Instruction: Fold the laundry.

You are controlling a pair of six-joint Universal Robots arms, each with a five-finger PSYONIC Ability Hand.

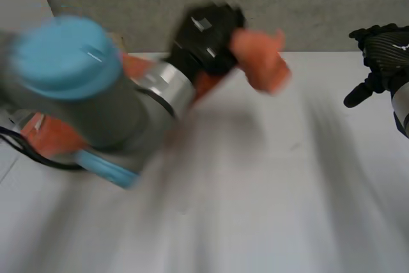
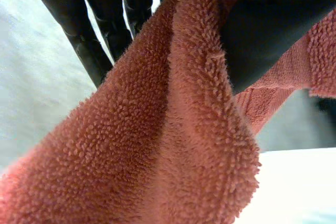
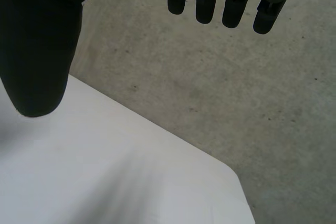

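Up above the far side of the white table (image 1: 268,196), a coral terry towel (image 1: 259,59) (image 2: 173,129) is pinched between thumb and fingers of the left hand (image 1: 206,30) (image 2: 273,24), its cloth trailing beneath that arm, while the right hand (image 1: 383,46) (image 3: 37,40) hovers well apart by the table's far right edge, fingers straight and empty.
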